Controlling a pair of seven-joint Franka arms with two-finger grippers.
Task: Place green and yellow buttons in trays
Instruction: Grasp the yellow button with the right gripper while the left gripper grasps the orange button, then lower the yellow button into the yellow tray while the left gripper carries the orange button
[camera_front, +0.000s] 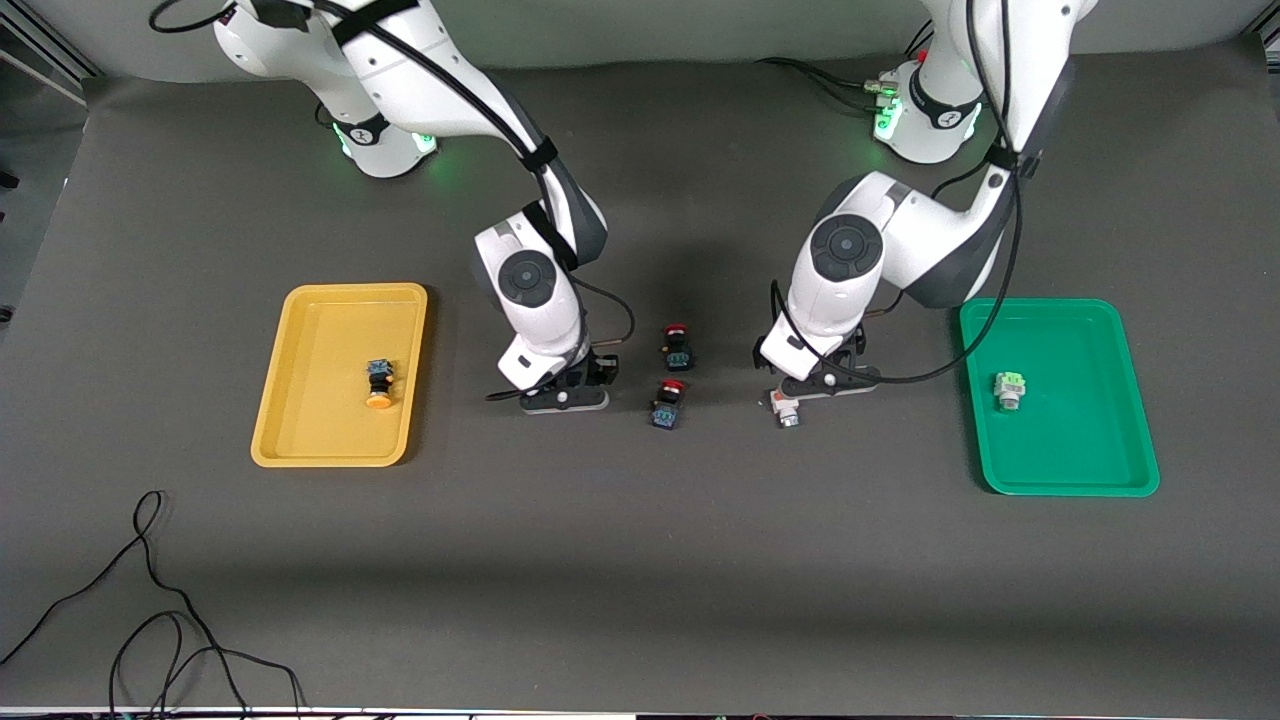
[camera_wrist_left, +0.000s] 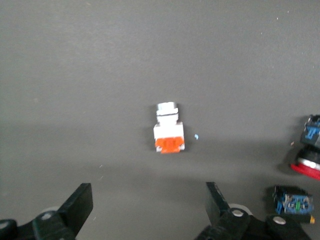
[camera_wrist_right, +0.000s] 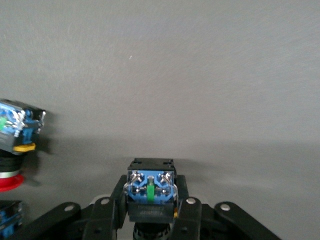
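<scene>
Gripping, right gripper (camera_wrist_right: 150, 220): fingers closed on a black-blue button (camera_wrist_right: 150, 190) (its blue terminal end faces the wrist camera); low over the table at the centre of the front view, between the yellow tray and the red-capped buttons.
Left gripper (camera_wrist_left: 150, 210): fingers spread wide apart with nothing between them, well above the table, right of centre in the front view.
White button on the table (camera_wrist_left: 168, 130): lies on its side just ahead of the open fingers, orange end toward them, not touching either one; in the front view it peeks out at the gripper's lower edge (camera_front: 785, 408).
Red-capped buttons: two on the bare table between the grippers, one (camera_front: 678, 346) higher in the front view, the other (camera_front: 667, 403) lower, so nearer the front camera; both apart from each other and from either gripper.
Yellow tray (camera_front: 300, 400): left part of the front view, toward the right arm's end of the table; one yellow-capped button (camera_front: 378, 385) lies inside it, nearer the edge that faces the table's middle.
Green tray (camera_front: 1100, 460): right part of the front view, toward the left arm's end; one white button with a green top (camera_front: 1009, 390) lies inside it, close to the edge that faces the table's middle.
Cable (camera_front: 150, 600): black, looping at the lower left of the front view.
</scene>
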